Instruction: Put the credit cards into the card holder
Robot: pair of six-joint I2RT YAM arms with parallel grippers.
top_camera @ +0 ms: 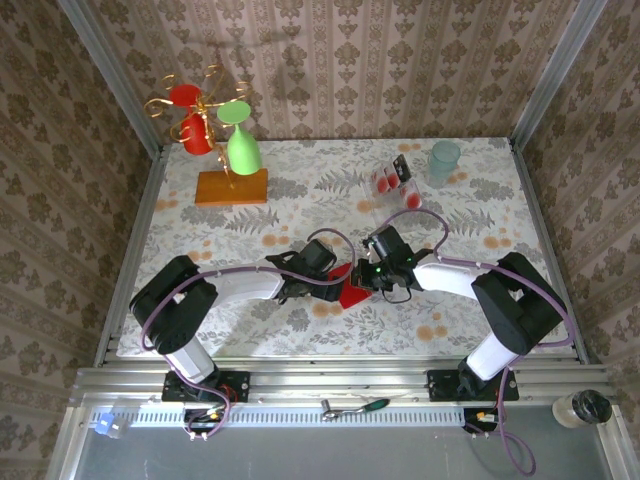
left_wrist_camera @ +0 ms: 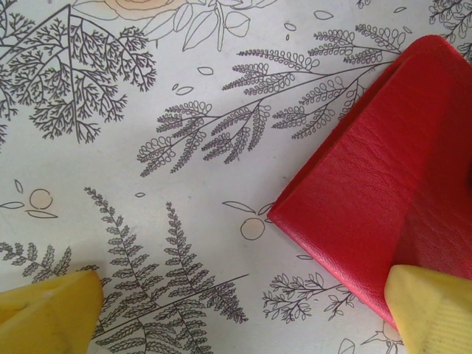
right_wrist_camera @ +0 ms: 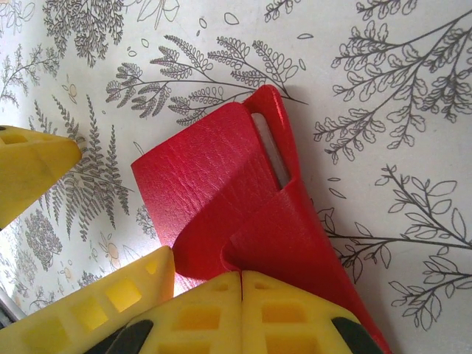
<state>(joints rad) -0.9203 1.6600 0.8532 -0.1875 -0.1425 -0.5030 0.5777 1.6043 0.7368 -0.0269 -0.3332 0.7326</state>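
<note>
The red card holder [top_camera: 352,293] lies half folded on the table between both arms. My right gripper [right_wrist_camera: 241,274] is shut on one raised flap of the card holder [right_wrist_camera: 214,184], and a pale strip shows inside its fold. Next to it, my left gripper [left_wrist_camera: 243,317] hangs wide open just above the cloth, one yellow finger [left_wrist_camera: 431,310] over the edge of the card holder [left_wrist_camera: 391,192], the other finger [left_wrist_camera: 44,313] over bare cloth. The credit cards [top_camera: 388,180], pale with red round marks, stand in a clear rack at the back.
A teal cup [top_camera: 444,160] stands beside the rack at the back right. At the back left an orange block [top_camera: 231,187] carries a gold stand with red and green cups [top_camera: 243,150]. The left gripper's yellow fingers [right_wrist_camera: 29,166] also cross the right wrist view.
</note>
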